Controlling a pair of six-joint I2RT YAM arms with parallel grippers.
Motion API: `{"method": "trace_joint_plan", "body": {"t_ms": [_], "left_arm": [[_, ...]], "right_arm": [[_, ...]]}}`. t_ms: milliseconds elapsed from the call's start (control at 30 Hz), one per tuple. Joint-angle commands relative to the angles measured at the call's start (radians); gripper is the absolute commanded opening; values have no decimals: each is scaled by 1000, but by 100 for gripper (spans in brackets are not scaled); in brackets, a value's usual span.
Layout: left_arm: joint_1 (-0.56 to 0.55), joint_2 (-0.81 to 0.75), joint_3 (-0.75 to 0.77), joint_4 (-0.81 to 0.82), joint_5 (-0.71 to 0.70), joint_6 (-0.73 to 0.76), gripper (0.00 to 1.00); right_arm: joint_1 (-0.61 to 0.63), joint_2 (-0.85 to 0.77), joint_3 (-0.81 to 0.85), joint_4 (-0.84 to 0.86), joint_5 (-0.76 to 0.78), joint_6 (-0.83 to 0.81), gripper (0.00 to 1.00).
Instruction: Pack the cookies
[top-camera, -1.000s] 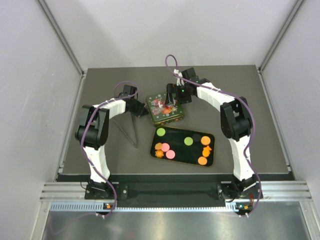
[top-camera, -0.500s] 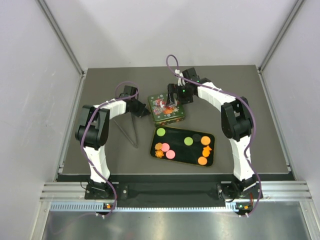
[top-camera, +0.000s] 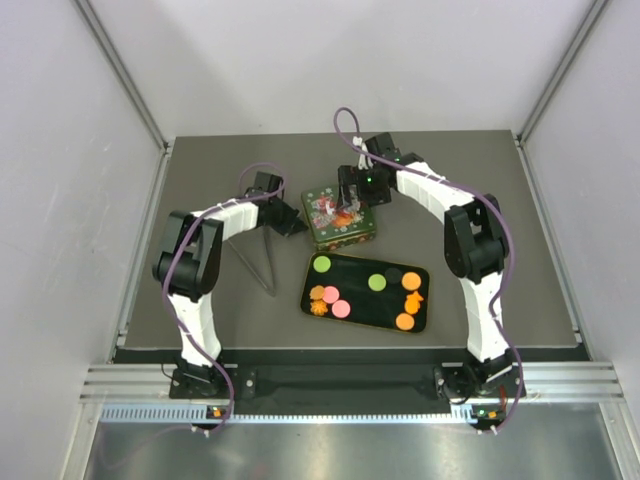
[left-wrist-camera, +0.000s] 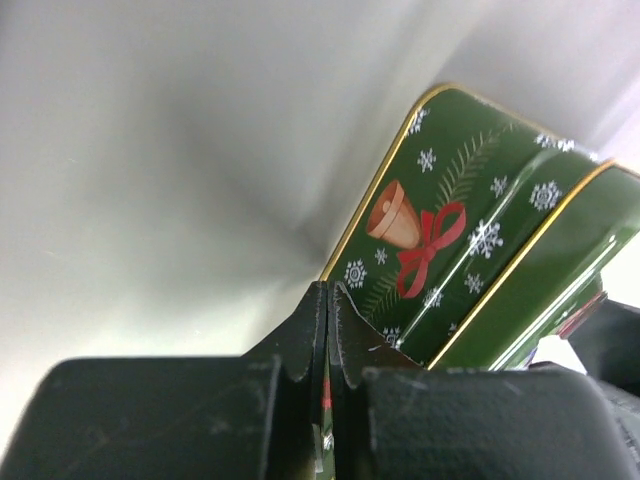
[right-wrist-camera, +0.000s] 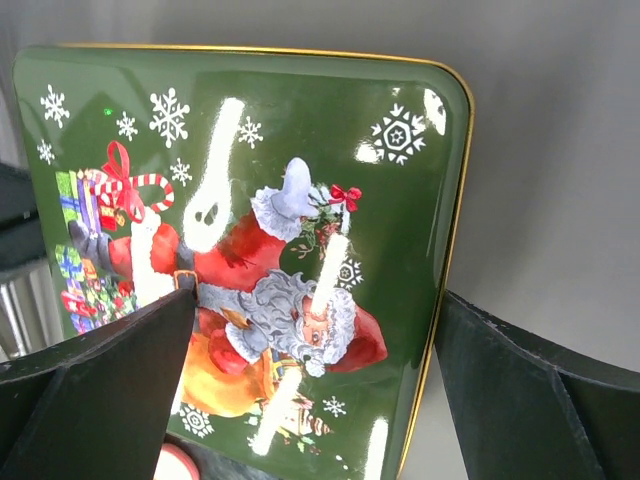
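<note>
Several cookies lie on a dark tray (top-camera: 392, 273): green discs (top-camera: 322, 264), pink discs (top-camera: 341, 309), orange discs (top-camera: 411, 280) and orange flower shapes (top-camera: 318, 308). A green Christmas tin (top-camera: 340, 218) with its lid on stands behind the tray. It also shows in the left wrist view (left-wrist-camera: 470, 230) and the right wrist view (right-wrist-camera: 260, 200). My left gripper (top-camera: 291, 221) (left-wrist-camera: 328, 290) is shut and empty, its tips against the tin's left side. My right gripper (top-camera: 349, 196) (right-wrist-camera: 315, 298) is open above the Santa lid, one finger over the lid and one off its edge.
A thin V-shaped metal tool (top-camera: 258, 262) lies on the table left of the tray. Grey walls stand on both sides and at the back. A pink cookie (right-wrist-camera: 175, 465) shows at the bottom of the right wrist view.
My left gripper has moved right against the tin, and the tin has slid and turned a little to the right. My right gripper has stayed over the lid.
</note>
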Motion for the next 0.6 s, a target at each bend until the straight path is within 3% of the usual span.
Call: {"method": "trace_joint_plan", "body": {"t_ms": [0,567], "left_arm": [[-53,-28,30,124,109,-7,0],[-93,75,158,134,118,-13,0]], "right_arm": [[41,-48,56,3,-10,-6,100],[70,-44,-42,-17,151,-65,100]]}}
